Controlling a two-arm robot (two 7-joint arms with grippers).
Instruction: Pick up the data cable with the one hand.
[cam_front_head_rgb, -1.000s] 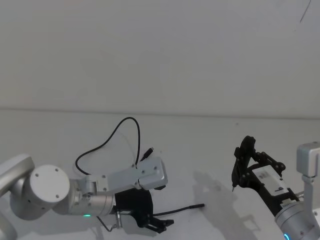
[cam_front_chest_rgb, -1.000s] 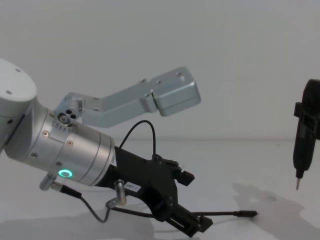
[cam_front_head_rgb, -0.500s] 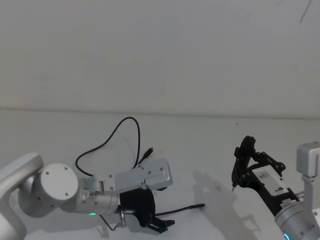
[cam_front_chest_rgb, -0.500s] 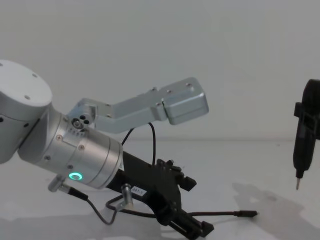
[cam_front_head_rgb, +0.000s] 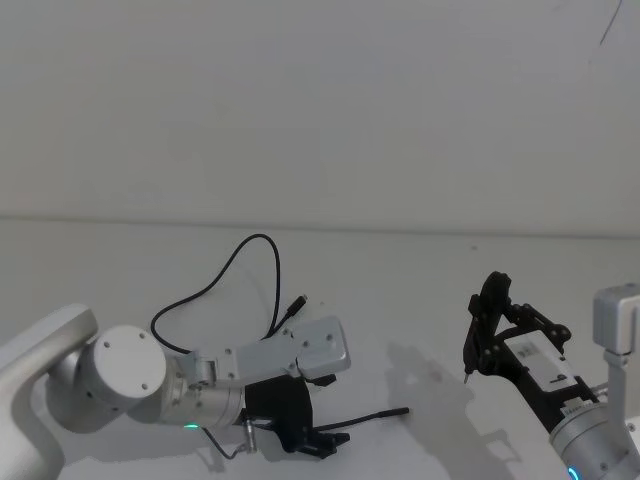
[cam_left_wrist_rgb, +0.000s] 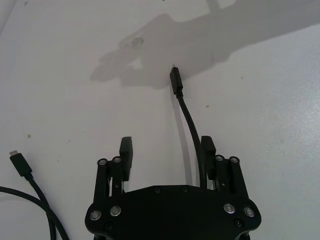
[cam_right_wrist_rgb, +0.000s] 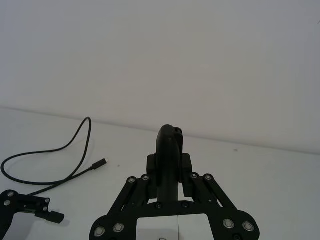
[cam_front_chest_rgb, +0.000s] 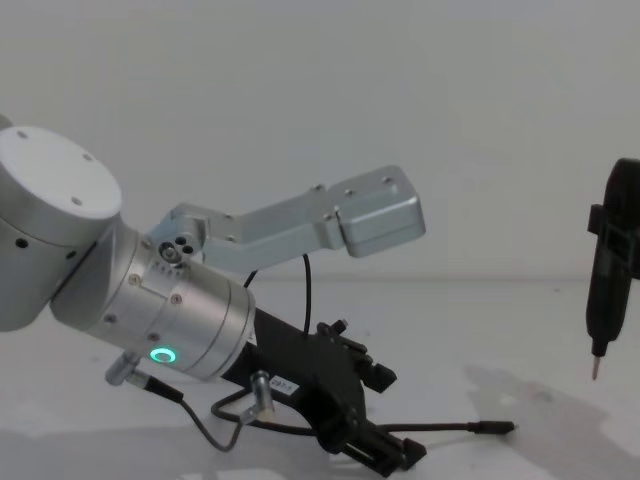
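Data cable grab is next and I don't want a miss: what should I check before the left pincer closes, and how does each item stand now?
1. Left pincer open: ok, its jaws stand wide apart.
2. Data cable between the jaws: ok, but it runs off-centre, close against one of the fingers.
3. Fingertips low enough on the table to catch the cord: cannot tell; the chest view shows them near the surface, contact unclear.
4. Cable's other plug outside the jaws: ok, it lies well to one side.
5. Right pincer out of the way: ok, it hangs at the robot's right, apart from the cable.
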